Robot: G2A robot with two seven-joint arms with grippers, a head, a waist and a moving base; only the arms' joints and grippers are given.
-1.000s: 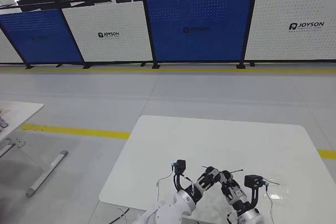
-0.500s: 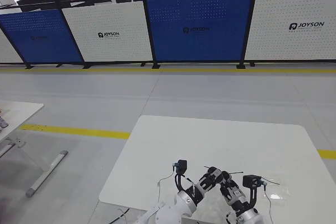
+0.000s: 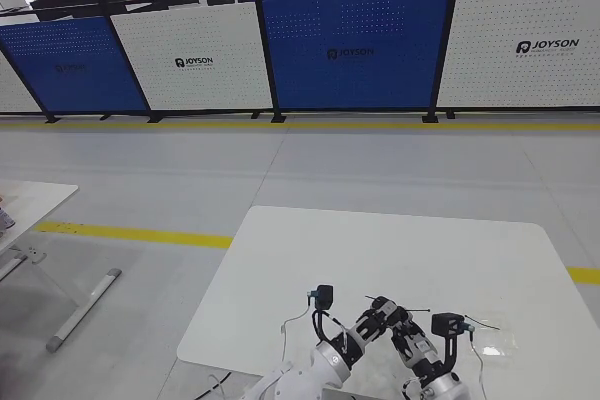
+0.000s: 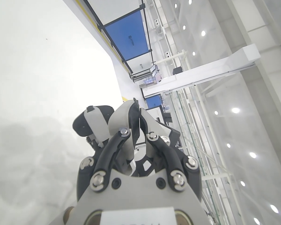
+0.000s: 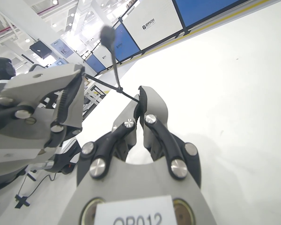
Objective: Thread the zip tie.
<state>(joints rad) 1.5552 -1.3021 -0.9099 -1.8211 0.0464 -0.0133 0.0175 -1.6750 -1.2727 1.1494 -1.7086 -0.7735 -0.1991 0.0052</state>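
A thin black zip tie (image 5: 119,89) is stretched between my two grippers, low over the front of the white table (image 3: 400,250). My right gripper (image 5: 139,99) is shut on one end of it. Facing it in the right wrist view, my left gripper (image 5: 80,74) is shut on the other end. A loose length of the tie (image 5: 112,57) rises from a small black knot at mid-span and ends in a blurred tip. From above, the tie (image 3: 400,304) shows as a short dark line sticking out to the right of the gripper tips. My left gripper (image 4: 137,110) has its pads pressed together.
A small clear plastic piece (image 3: 492,350) lies on the table to the right of the arms. The table's front edge (image 3: 195,352) is close beneath them. Another table (image 3: 20,200) stands off to the left. Blue and white panels (image 3: 355,55) line the back.
Both wrists have shifted slightly inward, bringing the grippers a little closer together. The zip tie remains held at both ends.
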